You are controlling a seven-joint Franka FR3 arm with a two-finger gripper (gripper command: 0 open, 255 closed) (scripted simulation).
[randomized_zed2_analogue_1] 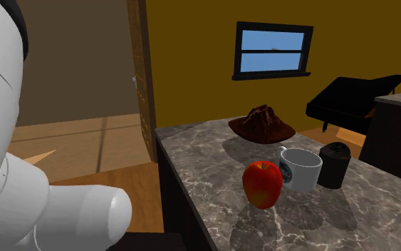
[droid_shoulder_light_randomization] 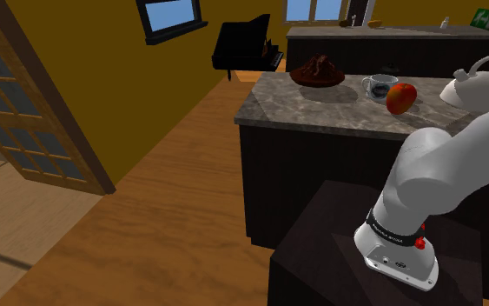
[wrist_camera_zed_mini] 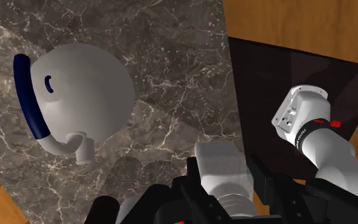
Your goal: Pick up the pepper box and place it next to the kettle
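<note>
White arm rises from its base, elbow bent, upper part running off the shoulder view's right edge. Arm also crowds the second exterior view's left. Wrist view: black hand faces down, base in sight beyond it.

you see a white kettle, navy handle. the surface is grey, veined white; the pepper box is black.

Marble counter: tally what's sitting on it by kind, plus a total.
kettle: 1
mug: 1
apple: 1
pepper box, black with a lid: 1
brown cake on its dark plate: 1
total: 5
</note>
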